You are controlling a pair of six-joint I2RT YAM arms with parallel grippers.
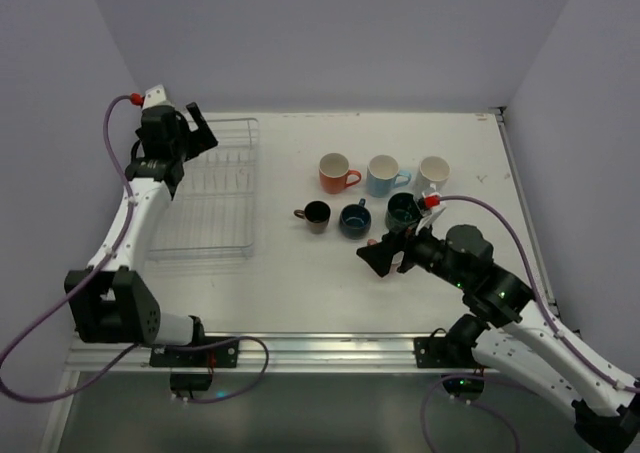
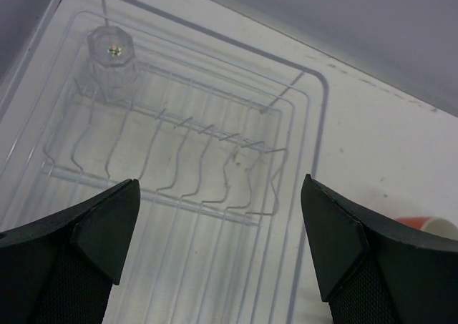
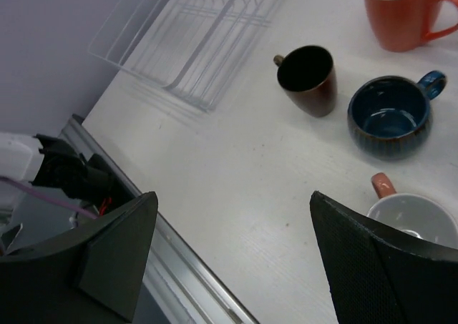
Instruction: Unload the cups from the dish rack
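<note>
Spread-open, the left end effector (image 2: pixel 220 202) hangs over the dish rack (image 2: pixel 323 109), whose clear glass (image 2: pixel 111 58) stands in a far corner. Right end effector (image 3: pixel 232 209), also released, hovers beside the salmon pink cup (image 3: pixel 415 220) on the counter (image 3: pixel 215 145).

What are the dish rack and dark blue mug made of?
The thin-wire dish rack looks like pale coated metal over a see-through, probably plastic tray. The squat navy mug looks like glazed ceramic, given its glossy sheen.

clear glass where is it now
Left wrist view: the clear glass stands in the far left corner of the dish rack, behind the wire tines.
</note>
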